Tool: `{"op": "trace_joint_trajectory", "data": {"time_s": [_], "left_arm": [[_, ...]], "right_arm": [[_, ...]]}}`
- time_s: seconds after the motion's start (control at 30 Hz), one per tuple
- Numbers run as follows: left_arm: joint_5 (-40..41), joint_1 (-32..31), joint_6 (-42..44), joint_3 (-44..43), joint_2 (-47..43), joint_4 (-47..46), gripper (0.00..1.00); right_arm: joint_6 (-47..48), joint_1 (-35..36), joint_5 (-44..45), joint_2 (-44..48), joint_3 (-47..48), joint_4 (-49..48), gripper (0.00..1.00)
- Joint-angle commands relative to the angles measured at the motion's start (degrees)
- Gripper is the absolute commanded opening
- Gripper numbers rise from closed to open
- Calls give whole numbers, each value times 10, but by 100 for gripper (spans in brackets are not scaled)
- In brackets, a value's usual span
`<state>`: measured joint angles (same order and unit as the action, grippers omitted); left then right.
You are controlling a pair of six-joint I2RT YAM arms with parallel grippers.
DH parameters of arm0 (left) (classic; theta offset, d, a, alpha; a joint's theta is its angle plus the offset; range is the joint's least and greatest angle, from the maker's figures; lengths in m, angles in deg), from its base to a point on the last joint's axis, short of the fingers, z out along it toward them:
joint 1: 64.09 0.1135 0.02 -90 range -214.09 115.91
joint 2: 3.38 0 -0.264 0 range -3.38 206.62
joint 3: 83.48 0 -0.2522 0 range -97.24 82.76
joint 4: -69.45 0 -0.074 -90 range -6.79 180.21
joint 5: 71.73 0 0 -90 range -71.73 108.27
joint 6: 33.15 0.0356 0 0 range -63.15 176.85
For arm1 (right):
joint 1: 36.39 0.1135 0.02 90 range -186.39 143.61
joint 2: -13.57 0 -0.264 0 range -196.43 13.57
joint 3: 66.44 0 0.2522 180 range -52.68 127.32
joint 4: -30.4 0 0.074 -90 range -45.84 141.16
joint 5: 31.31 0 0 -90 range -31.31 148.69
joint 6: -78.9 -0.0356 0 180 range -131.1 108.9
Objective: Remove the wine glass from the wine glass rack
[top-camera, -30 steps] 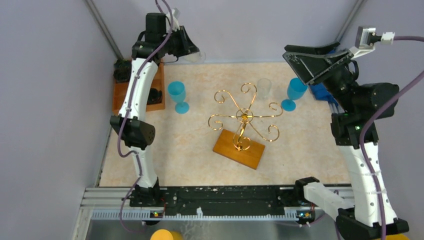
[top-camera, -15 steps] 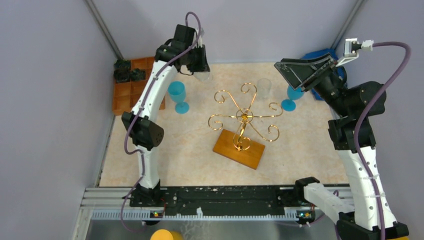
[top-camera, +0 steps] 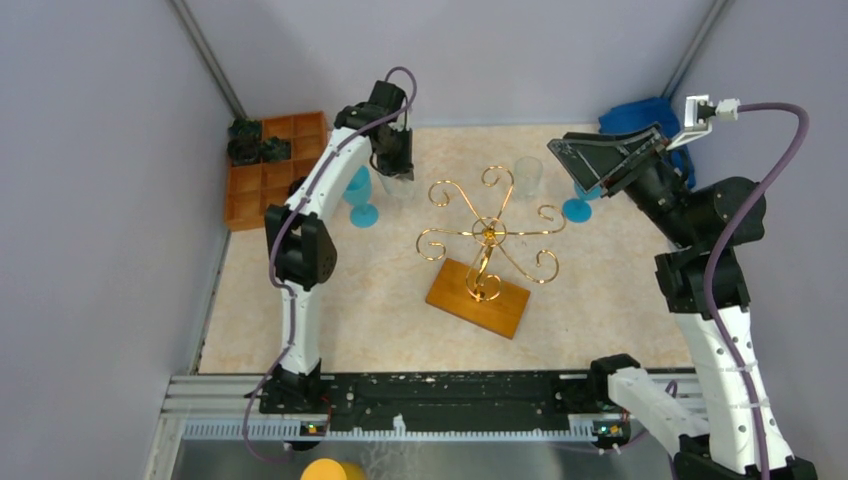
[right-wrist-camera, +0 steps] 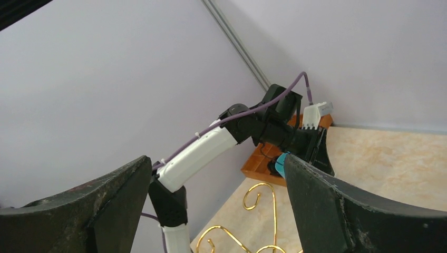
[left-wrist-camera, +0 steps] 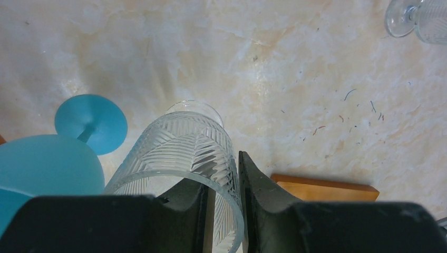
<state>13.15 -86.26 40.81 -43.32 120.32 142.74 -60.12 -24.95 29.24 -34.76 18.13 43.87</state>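
**Glass off the rack, pinched by its rim over the table**

Glass (left-wrist-camera: 184,153) hangs upright in the left gripper (left-wrist-camera: 219,171), foot down over the table (left-wrist-camera: 295,79), left of the rack (top-camera: 487,235) and clear of its arms. Whether the foot touches the table I cannot tell. The grip is a rim pinch, with 1 finger inside the bowl and 1 outside, clenched on the wall. That probably suits lowering it straight onto its foot. All 6 rack arms look bare, so only the setting down seems left.

The right gripper (right-wrist-camera: 217,163) is raised at the right, fingers spread wide and grasping nothing.

The nearest obstacle is the blue glass (left-wrist-camera: 47,163) just beside the held one, its foot crowding the landing spot. Farther off, a clear glass (top-camera: 527,178) and a second blue glass (top-camera: 580,200) stand behind the rack. A tray (top-camera: 290,130) sits back left and a cloth (top-camera: 640,112) back right.
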Motion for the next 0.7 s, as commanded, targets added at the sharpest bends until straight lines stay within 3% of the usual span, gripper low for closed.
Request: {"op": "trace_joint_trajectory", "data": {"time_s": [0.0, 0.67], "left_arm": [[1, -13, -5, 1, 11, -33, 0], [145, -59, -38, 49, 67, -69, 0]], "right_arm": [[27, -3, 14, 16, 0, 2, 96], [52, -4, 40, 58, -42, 22, 99]]}}
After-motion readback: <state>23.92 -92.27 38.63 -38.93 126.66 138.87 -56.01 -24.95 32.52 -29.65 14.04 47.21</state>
